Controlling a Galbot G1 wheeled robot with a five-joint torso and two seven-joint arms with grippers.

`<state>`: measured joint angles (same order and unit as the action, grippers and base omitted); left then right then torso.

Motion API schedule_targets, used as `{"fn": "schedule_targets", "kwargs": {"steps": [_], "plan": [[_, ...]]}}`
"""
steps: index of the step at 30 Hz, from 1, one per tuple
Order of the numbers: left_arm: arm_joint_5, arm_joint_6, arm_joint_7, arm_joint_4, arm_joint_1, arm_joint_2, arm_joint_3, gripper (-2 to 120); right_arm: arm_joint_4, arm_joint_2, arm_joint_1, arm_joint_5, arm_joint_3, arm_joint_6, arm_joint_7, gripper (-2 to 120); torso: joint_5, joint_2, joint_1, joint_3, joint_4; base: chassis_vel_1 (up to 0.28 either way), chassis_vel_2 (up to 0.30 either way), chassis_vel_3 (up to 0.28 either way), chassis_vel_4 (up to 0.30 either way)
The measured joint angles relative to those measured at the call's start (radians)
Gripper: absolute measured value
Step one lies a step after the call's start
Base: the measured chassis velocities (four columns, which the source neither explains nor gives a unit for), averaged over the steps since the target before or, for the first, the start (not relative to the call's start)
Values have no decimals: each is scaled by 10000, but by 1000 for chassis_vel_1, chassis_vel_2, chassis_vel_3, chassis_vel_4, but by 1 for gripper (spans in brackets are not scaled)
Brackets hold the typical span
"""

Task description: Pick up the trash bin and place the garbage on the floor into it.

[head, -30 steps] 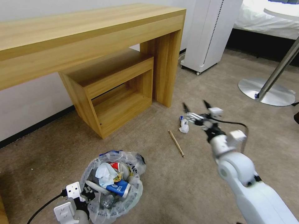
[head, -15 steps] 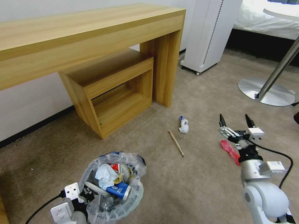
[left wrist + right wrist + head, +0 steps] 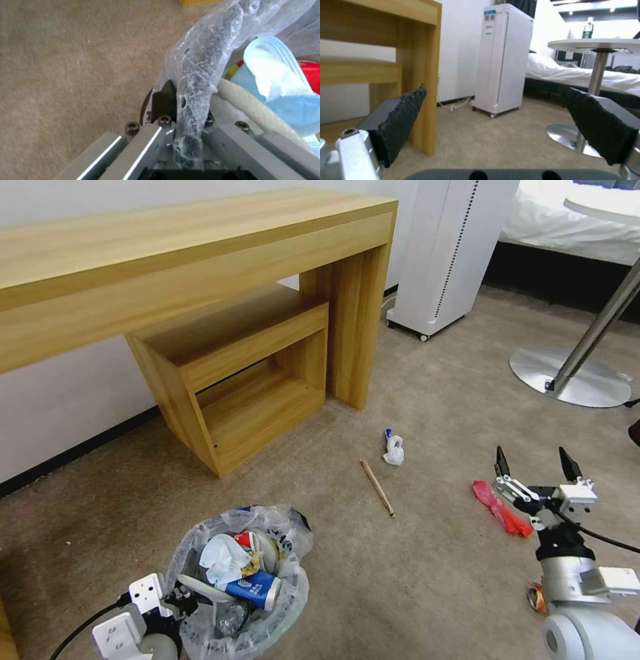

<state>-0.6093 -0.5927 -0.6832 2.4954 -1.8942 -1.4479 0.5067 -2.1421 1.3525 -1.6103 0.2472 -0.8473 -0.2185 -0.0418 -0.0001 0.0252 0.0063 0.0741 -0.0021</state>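
- We see the long pale-wood desk [image 3: 200,260] with its lower wooden shelf unit [image 3: 247,380] standing against the wall; nothing of the task lies on its tabletop, so the work is all down on the grey-brown carpet floor [image 3: 413,573].
- We hold the small round dark trash bin with its translucent whitish plastic liner [image 3: 257,580] low at our left side, where the free arm can carry litter across to it. It is already piled with a blue-white carton [image 3: 257,588], a pale crumpled mask or tissue [image 3: 223,557] and a red cup [image 3: 245,539].
- Our left gripper [image 3: 175,601] is at the bin's near rim: in the left wrist view its jaws are clenched on the rim through the liner, one dark pad [image 3: 164,100] pressed to the outside, so the bin hangs by that pinch.
- Our right gripper [image 3: 537,480] hovers above the floor, just right of a crumpled red wrapper [image 3: 501,507]. Its jaws are spread wide and grasp nothing; the right wrist view looks out between the two pads at the room. We judge that spread suits a pick from the floor.
- Further litter lies on the carpet: a thin wooden stick [image 3: 377,487], a white tissue wad with a blue bit [image 3: 394,448] near the desk leg, and a small red-yellow wrapper [image 3: 535,598] partly hidden beside our right arm.
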Motion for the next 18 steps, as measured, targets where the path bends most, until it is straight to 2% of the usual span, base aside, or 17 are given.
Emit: {"fn": "schedule_targets", "kwargs": {"steps": [6, 18], "plan": [[-925, -112, -318, 57, 135, 174, 137, 0, 282, 202, -44, -413, 81, -311, -81, 100, 1, 0, 0, 1, 0, 0, 0, 0, 0], [-965, 113, -336, 31, 328, 313, 210, 0, 525, 384, -151, -706, 83, -491, -205, 100, 1, 0, 1, 0, 0, 0, 0, 0, 0]]}}
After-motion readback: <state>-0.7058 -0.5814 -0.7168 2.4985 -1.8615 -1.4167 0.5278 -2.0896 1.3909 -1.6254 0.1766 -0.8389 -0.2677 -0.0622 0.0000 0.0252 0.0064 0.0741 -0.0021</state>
